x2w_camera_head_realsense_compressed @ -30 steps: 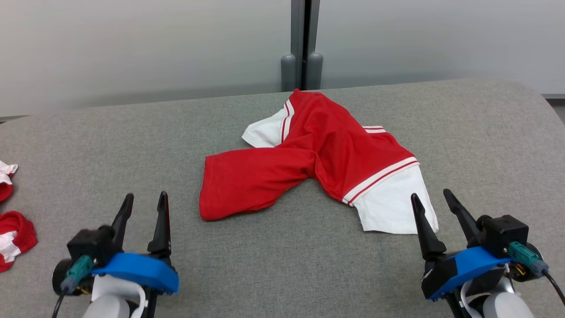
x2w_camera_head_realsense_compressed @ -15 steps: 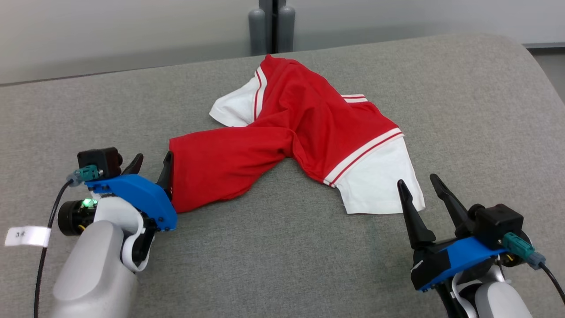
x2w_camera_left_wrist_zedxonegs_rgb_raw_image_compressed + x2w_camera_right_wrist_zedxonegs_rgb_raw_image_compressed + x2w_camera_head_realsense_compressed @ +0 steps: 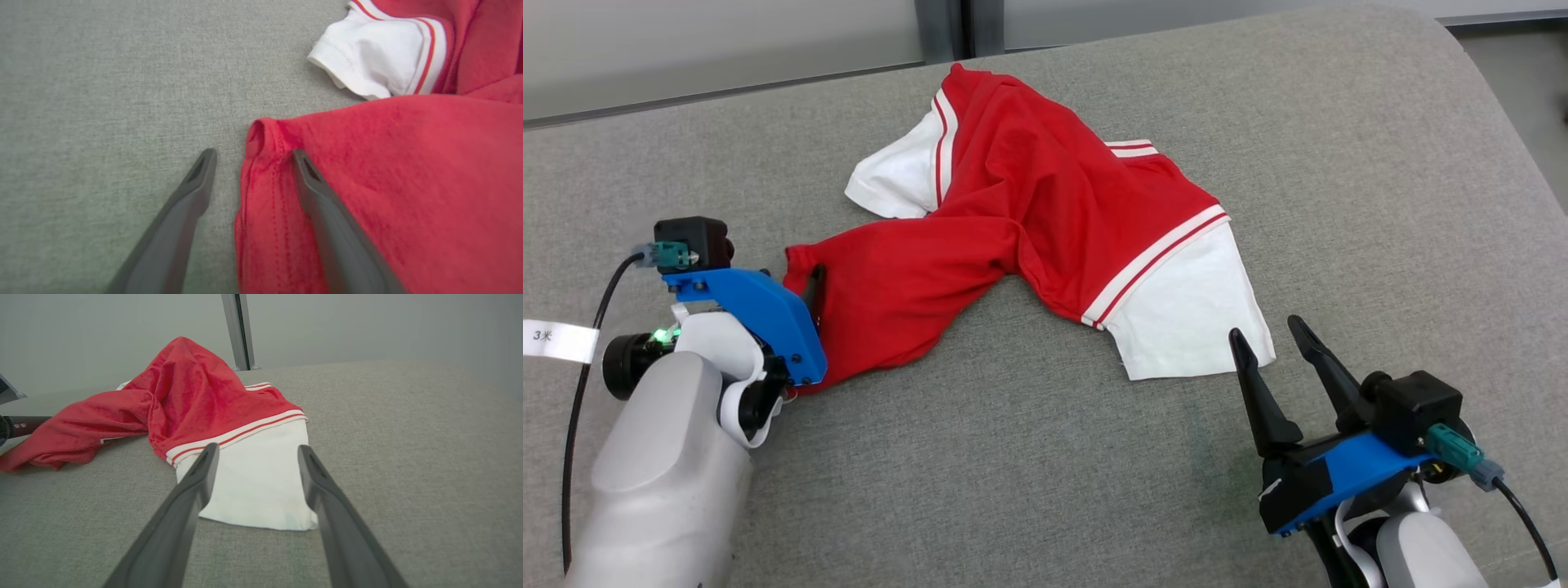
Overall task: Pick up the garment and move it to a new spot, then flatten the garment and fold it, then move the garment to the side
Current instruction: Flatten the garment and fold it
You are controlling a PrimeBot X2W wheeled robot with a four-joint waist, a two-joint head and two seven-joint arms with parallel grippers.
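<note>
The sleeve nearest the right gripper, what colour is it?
The sleeve is white, edged with red stripes; right wrist view shows it best.

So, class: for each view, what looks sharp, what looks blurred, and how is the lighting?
Head view: even, soft light, garment sharp, faint shadow under its folds. Left wrist view: left fingers blurred close up. Right wrist view: right fingers blurred, white sleeve crisper.

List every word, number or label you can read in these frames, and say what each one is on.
"3米": on the white tag beside the pale left forearm.
Red and white garment: no print or label to read.
Nothing else legible in any view.
</note>
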